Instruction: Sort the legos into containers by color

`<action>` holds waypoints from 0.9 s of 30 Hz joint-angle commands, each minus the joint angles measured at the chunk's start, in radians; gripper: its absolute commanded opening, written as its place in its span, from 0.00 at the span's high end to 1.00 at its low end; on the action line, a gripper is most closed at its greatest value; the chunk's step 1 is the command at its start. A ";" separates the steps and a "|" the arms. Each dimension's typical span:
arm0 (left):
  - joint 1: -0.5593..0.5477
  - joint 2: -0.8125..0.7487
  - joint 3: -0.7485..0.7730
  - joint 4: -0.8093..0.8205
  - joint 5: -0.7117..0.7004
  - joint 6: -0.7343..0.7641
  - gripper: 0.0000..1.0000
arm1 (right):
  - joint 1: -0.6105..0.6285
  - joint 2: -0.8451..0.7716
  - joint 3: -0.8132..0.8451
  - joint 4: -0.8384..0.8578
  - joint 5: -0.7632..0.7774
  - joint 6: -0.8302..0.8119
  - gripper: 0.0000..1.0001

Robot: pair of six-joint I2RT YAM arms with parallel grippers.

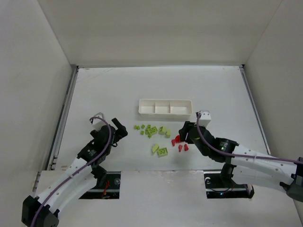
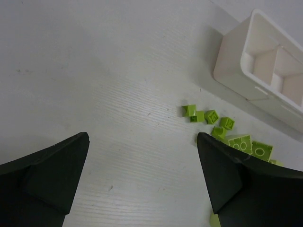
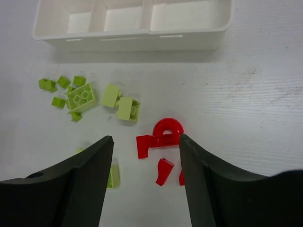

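Lime-green legos lie scattered on the table in front of the white three-compartment tray; two more green ones lie nearer. Red pieces lie to their right. My right gripper is open just over the red pieces; in the right wrist view its fingers straddle a red arch, a red block and a red wedge. My left gripper is open and empty, left of the green legos. The tray's compartments look empty.
White walls enclose the table on the left, back and right. A metal rail runs along the left edge. The tray's corner shows at the upper right of the left wrist view.
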 commanded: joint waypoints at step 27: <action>-0.052 0.218 -0.071 0.580 -0.032 0.155 0.53 | -0.014 0.523 0.151 0.291 -0.200 -0.238 0.41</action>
